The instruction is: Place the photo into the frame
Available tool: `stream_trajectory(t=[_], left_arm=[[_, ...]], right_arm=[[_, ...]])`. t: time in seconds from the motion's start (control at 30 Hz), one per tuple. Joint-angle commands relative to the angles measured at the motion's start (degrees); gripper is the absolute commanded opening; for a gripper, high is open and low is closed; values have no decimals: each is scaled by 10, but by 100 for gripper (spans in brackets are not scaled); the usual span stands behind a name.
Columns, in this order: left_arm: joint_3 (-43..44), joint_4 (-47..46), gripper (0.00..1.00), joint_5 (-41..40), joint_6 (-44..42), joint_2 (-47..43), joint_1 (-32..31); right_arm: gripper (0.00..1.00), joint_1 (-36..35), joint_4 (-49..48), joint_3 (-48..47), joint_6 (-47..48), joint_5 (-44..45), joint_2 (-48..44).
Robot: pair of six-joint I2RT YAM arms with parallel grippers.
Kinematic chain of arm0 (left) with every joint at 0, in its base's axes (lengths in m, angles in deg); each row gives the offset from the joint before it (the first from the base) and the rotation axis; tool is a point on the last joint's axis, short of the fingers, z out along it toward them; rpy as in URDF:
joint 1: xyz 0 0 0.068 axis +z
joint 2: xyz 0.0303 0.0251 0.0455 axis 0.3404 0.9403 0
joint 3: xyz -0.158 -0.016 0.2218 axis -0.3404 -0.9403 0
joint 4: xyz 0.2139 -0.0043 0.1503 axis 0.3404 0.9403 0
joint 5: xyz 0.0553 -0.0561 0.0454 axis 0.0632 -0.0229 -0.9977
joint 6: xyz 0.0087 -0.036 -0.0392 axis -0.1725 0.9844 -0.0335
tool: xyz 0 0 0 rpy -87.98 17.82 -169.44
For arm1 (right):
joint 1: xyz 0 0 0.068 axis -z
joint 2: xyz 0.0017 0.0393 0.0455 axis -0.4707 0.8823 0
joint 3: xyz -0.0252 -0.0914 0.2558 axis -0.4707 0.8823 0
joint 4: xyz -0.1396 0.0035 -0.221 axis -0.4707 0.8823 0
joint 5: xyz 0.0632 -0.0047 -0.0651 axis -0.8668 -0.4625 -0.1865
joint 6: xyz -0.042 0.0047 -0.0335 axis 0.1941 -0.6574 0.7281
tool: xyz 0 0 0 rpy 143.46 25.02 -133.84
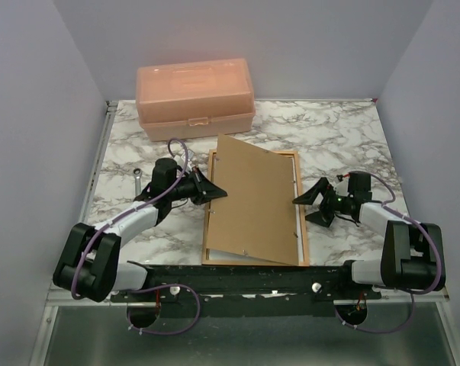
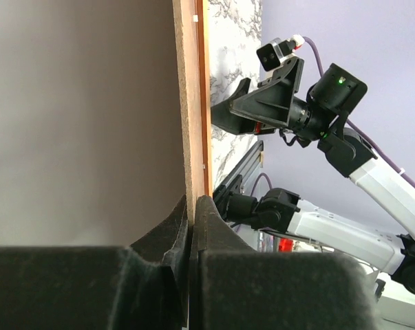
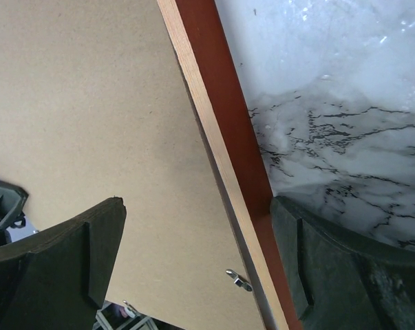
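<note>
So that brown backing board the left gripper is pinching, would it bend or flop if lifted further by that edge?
Probably stiff: the backing board looks flat and unbowed with the left gripper pinching only one edge. Likely light, since its edge looks thin. It could pivot or slide easily, tilted up with its left edge held above the frame.

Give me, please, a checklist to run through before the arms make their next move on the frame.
1. Grip of left gripper on the backing board edge: ok, shut on it.
2. Readiness of right gripper: ok, open, astride the frame rail.
3. Backing board square within the frame: not ok, tilted, left edge raised above the frame.
4. Placement of photo under the board: cannot tell, hidden.
5. Separation of peach box from the frame: ok.
</note>
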Motion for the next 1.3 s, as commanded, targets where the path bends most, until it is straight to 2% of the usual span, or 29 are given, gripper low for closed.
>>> stream_trajectory(t=[0.0,0.33,0.73,1.27], left_arm=[[-3,-51,0,-11,-11,12,-6],[-20,-85,0,-18,-5,21,-6],[-25,-55,0,-15,-20,-19,26],[-13,-78,0,0,-37,60,29]], right_arm=[[95,-1,-16,27,-5,-6,19],[95,-1,-17,29,7,0,31],[94,-2,-5,24,19,12,32],[89,-2,-17,30,22,4,51]])
